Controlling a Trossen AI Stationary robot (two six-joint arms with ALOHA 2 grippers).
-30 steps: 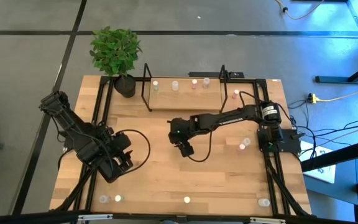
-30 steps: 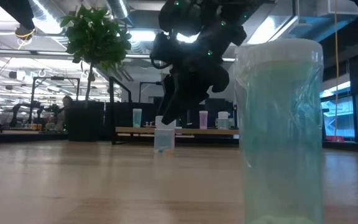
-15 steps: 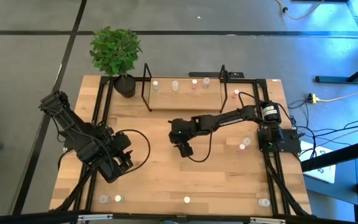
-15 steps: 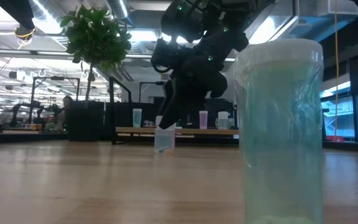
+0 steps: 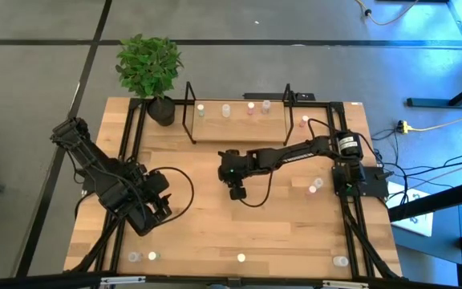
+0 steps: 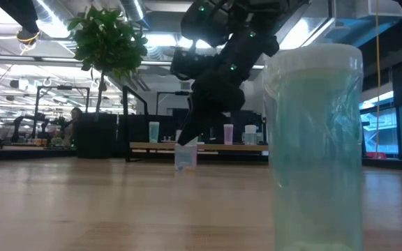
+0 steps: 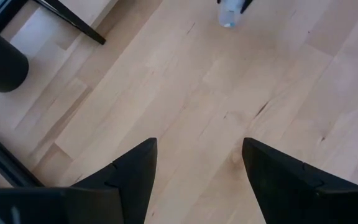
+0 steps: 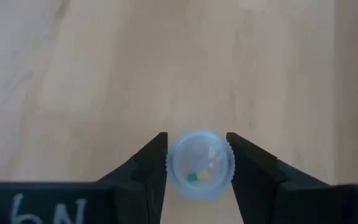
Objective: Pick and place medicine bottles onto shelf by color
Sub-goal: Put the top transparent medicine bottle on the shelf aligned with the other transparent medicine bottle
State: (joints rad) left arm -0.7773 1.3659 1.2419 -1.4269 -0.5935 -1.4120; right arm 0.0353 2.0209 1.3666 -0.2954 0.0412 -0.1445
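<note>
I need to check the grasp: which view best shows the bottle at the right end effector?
The right wrist view: the clear bottle sits between the right end effector fingers, seen from above. The low view shows it side-on on the tabletop; the left wrist view only distantly; the high view hides it.

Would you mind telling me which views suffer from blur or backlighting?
Low view: a near bottle looms soft and out of focus, and the right gripper is a dark silhouette against bright ceiling lights. Right wrist view: the small bottle between the fingers is evenly lit.
</note>
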